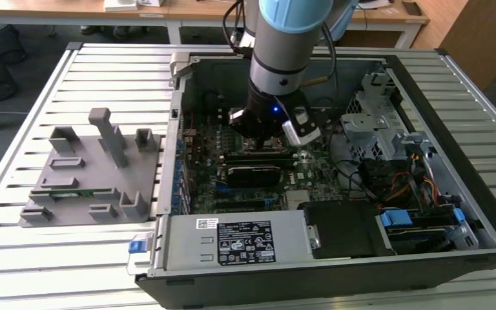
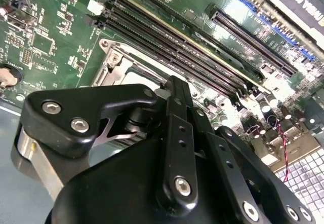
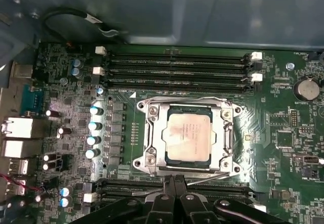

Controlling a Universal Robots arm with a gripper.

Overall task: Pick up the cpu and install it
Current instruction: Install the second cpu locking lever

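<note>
The cpu, a small silvery square chip, lies flat inside the metal socket frame on the green motherboard. In the first wrist view my gripper is shut, its two black fingers pressed together with nothing between them, just beside the socket's edge and apart from the chip. The second wrist view shows the closed gripper from behind, right above the socket. In the exterior view the gripper hangs low over the middle of the board inside the open computer case.
Black memory slots run along one side of the socket, and capacitors stand along another. On the exterior view's left, a grey holder with a green memory stick sits on the slatted table. Drive cages and cables fill the case's right.
</note>
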